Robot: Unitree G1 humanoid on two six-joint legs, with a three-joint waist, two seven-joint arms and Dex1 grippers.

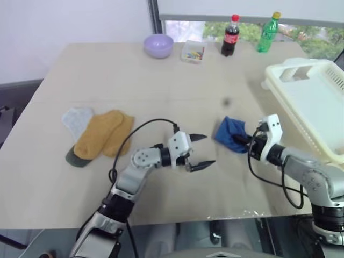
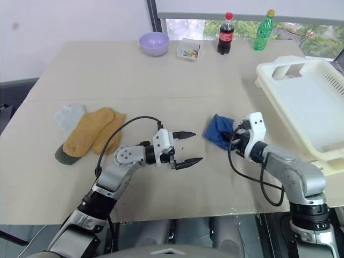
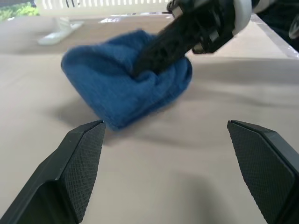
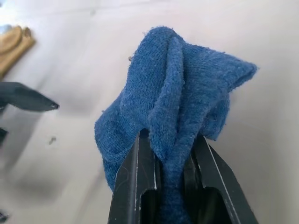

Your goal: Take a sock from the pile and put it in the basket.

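Observation:
A royal blue sock (image 1: 228, 133) hangs bunched, just off the table, with my right gripper (image 1: 240, 140) shut on it; the right wrist view shows the cloth (image 4: 177, 93) pinched between the black fingers (image 4: 135, 177). My left gripper (image 1: 208, 150) stands open and empty a little to the sock's left, pointing at it, and its wrist view shows the sock (image 3: 117, 79) ahead. The pile (image 1: 99, 134) of mustard-yellow, pale grey-blue and dark grey socks lies at the table's left. The white slotted basket (image 1: 285, 70) sits at the right edge, beyond my right arm.
At the table's far edge stand a lilac bowl (image 1: 158, 45), a small clear box (image 1: 192, 51), a cola bottle (image 1: 230, 35) and a green bottle (image 1: 268, 32). Bare beige tabletop lies between the pile and the basket.

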